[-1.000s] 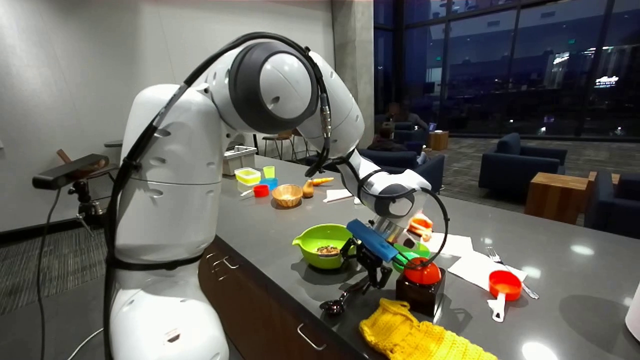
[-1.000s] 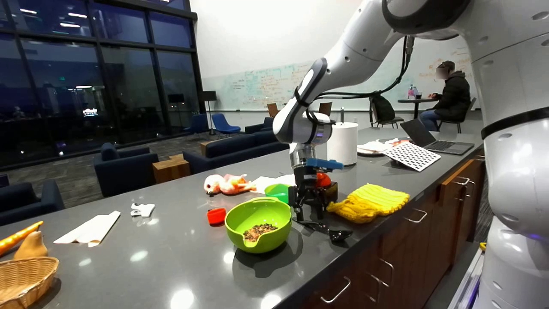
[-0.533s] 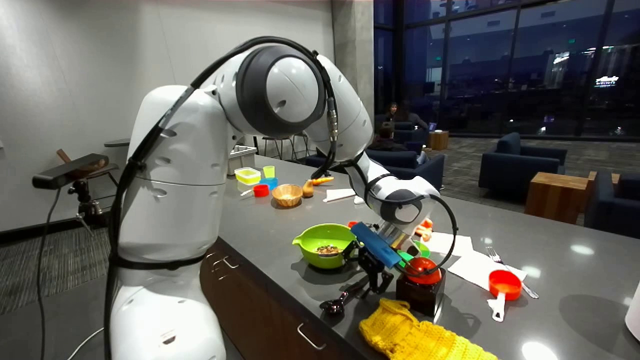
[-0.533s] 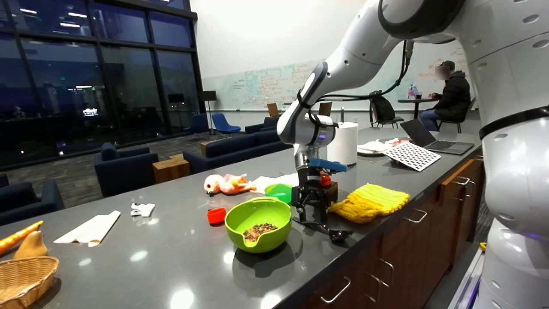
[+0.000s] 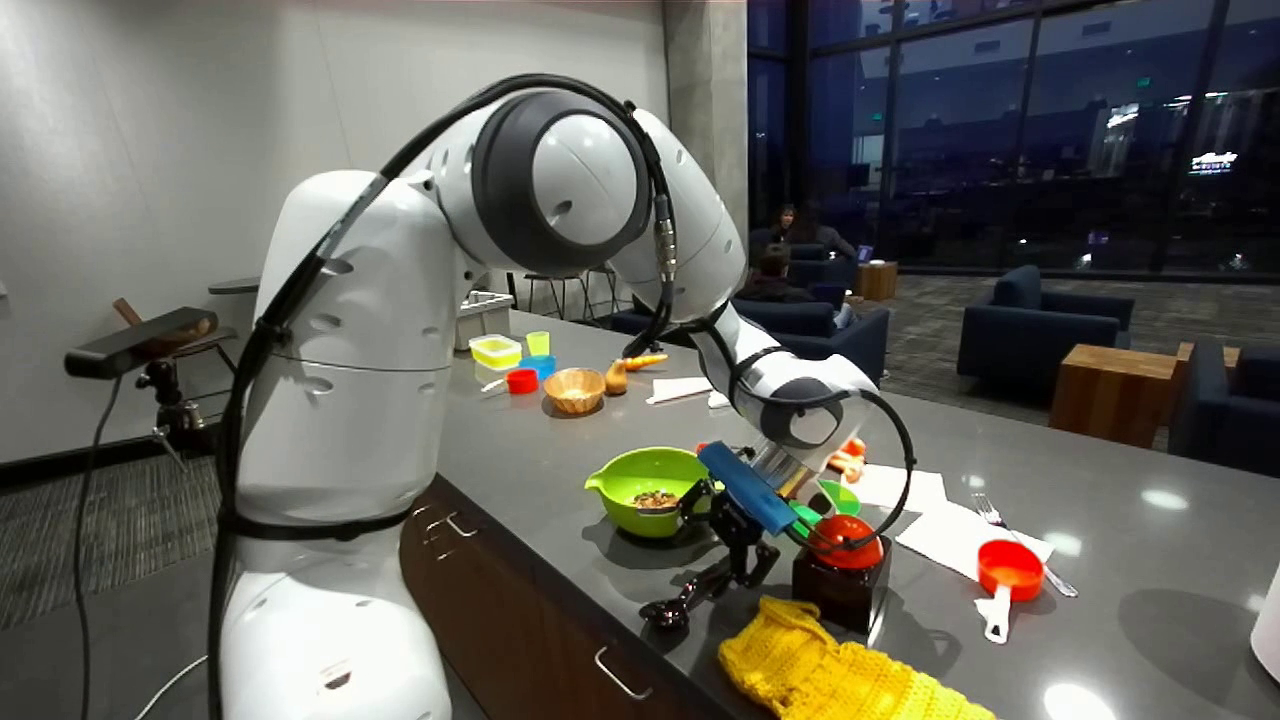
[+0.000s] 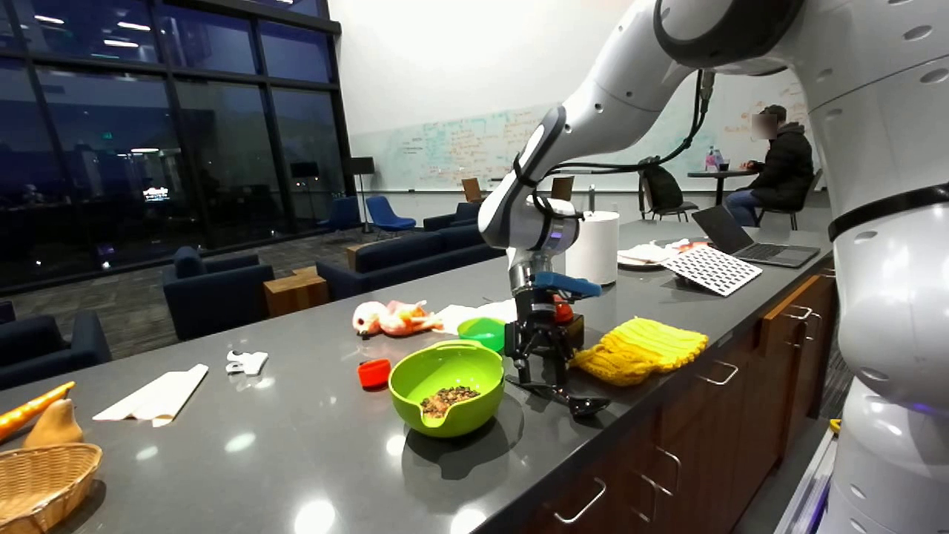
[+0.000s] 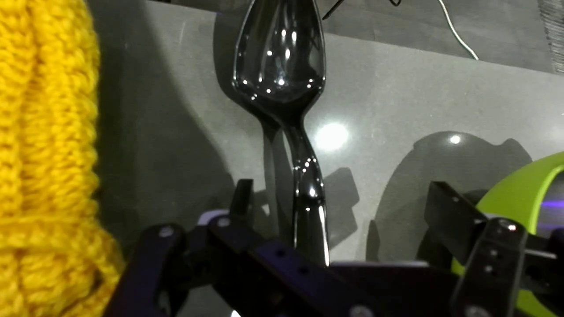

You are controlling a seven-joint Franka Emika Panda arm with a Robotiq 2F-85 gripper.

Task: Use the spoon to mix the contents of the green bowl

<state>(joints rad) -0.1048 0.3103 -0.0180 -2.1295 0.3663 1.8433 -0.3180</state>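
Observation:
The black spoon [image 7: 282, 66] lies on the grey counter, bowl end toward the counter edge; it shows in both exterior views [image 5: 665, 612] [image 6: 586, 406]. My gripper [image 7: 346, 204] is open, low over the spoon's handle [image 7: 308, 198]. The handle runs between the two fingers, closer to the left one in the wrist view, with space on both sides. Its end is hidden under the gripper. The gripper also shows in both exterior views [image 5: 728, 540] [image 6: 541, 374]. The lime-green bowl [image 5: 628, 472] stands beside the gripper [image 6: 482, 408], with a brown mix [image 6: 448, 400] inside; its edge shows in the wrist view [image 7: 515, 202].
A yellow knitted cloth [image 5: 830, 665] lies on the other side of the spoon. A dark box [image 5: 840, 590] with a red round object [image 5: 848, 540] stands just behind the gripper. A green cup [image 6: 482, 331] and a red cup [image 6: 374, 374] are near the bowl.
My gripper has shifted slightly away from the green bowl at about the same height over the spoon's handle, mostly in the earlier half second. The spoon and bowl have not moved.

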